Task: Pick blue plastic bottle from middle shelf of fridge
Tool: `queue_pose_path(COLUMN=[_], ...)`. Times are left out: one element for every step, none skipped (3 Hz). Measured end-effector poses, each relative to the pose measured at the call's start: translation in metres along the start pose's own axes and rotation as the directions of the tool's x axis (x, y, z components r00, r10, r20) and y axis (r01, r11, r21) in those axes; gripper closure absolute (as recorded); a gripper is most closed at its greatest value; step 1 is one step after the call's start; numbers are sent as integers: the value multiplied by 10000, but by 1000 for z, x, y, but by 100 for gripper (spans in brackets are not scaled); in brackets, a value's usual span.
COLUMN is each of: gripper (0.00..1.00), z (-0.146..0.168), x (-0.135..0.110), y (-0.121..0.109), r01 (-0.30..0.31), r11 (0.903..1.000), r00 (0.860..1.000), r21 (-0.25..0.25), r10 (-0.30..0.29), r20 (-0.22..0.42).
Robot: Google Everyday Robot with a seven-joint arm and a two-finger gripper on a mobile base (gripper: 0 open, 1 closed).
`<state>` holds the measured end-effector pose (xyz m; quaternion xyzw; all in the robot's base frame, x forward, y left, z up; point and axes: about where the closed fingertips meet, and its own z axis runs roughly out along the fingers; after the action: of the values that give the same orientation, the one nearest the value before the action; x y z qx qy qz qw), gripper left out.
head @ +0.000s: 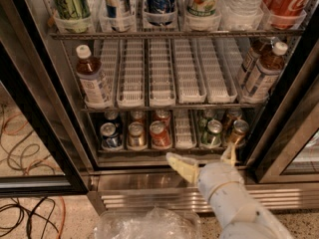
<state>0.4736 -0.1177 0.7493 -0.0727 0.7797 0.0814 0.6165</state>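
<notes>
The fridge (47, 108) stands open in front of me. Its middle shelf (189, 73) holds rows of white lane trays. A small bottle of dark brown drink with a white cap and a pale label (93, 78) stands upright at the shelf's left end. Two similar bottles (263, 71) stand at the right end. My gripper (206, 159) is low in front of the bottom can shelf, right of centre, below the middle shelf. It is open and empty, with one fingertip (178, 164) to the left and the other up to the right.
Short metal cans (160, 133) fill the rack just behind the gripper. Tall cans and a red cola can (289, 1) stand on the top shelf. The steel base grille (149, 199) and crumpled clear plastic (144, 225) lie below. Cables (25, 148) run across the floor at left.
</notes>
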Motion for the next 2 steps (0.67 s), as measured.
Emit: queue_pose_path(gripper=[0,0], z=[21,26], x=[39,43], y=[25,14], r01=[648,954], r11=[9970,9954], r00=[9972,9924], r21=[-422,18], r10=[-631,-952], r20=[389,781])
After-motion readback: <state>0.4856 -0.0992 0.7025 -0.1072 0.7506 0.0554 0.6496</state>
